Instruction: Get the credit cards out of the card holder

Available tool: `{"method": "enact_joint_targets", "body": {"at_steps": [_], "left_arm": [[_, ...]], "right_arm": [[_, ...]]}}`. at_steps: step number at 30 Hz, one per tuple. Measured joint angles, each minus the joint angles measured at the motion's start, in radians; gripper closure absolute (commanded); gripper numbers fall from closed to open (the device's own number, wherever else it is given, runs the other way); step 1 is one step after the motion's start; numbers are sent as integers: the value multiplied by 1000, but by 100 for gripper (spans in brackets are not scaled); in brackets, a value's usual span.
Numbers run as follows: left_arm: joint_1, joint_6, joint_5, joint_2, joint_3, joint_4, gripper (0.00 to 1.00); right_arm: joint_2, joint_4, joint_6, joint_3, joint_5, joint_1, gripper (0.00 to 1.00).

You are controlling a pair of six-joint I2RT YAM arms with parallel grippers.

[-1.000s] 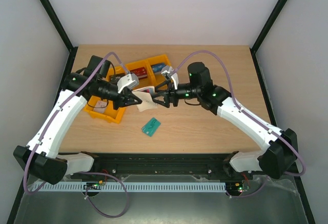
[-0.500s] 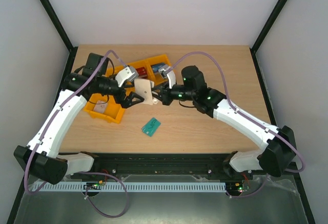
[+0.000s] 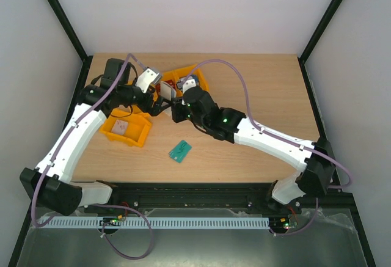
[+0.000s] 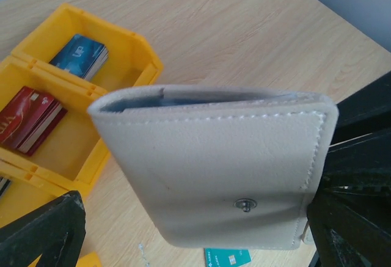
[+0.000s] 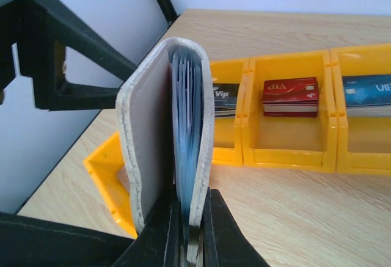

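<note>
We pinched the card holder [image 5: 160, 134] upright in the shut right gripper [image 5: 190, 233] so the wide-open, empty left gripper [image 3: 157, 104] could reach inside.

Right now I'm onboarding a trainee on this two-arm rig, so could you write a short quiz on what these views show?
1. True or false: the left gripper is clamped on the card holder.
2. What lies loose on the table? A) a teal card B) a coin C) a pen
3. Fill in: the red cards sit in a ___ bin.
Key: 1 false, its jaws stand open and the right gripper pinches the holder; 2 A; 3 yellow.
</note>
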State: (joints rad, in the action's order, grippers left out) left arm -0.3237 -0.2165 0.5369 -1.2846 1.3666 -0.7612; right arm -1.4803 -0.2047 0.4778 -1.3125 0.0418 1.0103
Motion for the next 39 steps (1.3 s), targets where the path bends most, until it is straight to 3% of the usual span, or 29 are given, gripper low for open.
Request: {"method": "enact_joint_targets", "body": {"at_steps": [10, 20, 24, 32, 34, 36, 39], "left_arm": [[3, 57, -47, -33, 2, 7, 1], [61, 58, -309, 0, -42, 82, 1], [111, 41, -253, 26, -44, 81, 1], [113, -17, 8, 54, -43, 16, 1], [115, -29, 55, 54, -43, 1, 6], [116, -39, 98, 55, -43, -12, 18], [117, -77, 180, 63, -43, -54, 61]], "right_arm": [[-29, -12, -18, -14, 56, 1, 98], [34, -6, -1, 26, -118, -81, 98], [95, 3, 0, 55, -217, -123, 98], [124, 34, -26, 69, -392, -158, 98], [130, 51, -37, 80, -455, -167, 98], [138, 65, -53, 95, -527, -177, 98], [148, 92, -79, 124, -643, -200, 98]]}}
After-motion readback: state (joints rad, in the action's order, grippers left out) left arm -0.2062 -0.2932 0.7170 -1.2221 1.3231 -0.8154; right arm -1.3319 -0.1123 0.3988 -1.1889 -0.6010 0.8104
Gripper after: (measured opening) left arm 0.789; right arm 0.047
